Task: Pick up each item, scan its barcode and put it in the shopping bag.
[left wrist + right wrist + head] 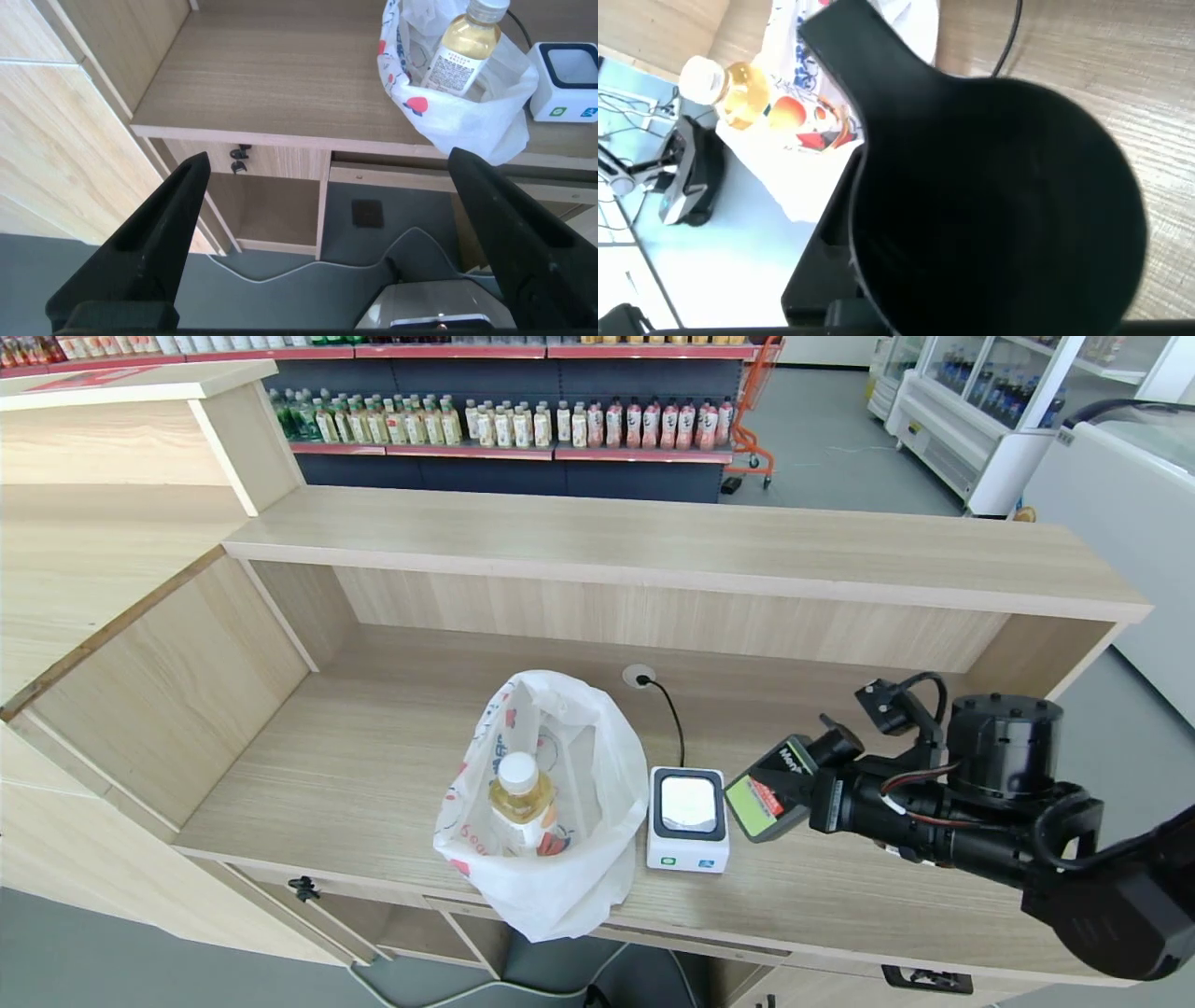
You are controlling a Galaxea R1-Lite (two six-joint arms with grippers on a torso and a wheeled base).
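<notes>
One bag (pixel 611 775) with one bottle (pixel 520 798) overhangs the counter (pixel 373 756) edge; right gripper (pixel 792 784) clamps one green item (pixel 754 800), left gripper (pixel 329 161) gapes empty.

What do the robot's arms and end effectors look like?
The right arm is matte black with a stout cylindrical joint housing and looping black and red cables. The left end effector has two broad black wedge-shaped fingers.

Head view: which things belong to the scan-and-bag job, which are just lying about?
Job: white plastic shopping bag; yellow drink bottle inside it; white square barcode scanner; black green-labelled pack in the right gripper.
Not the job: shelved drink bottles behind; orange trolley; glass-door chillers.
</notes>
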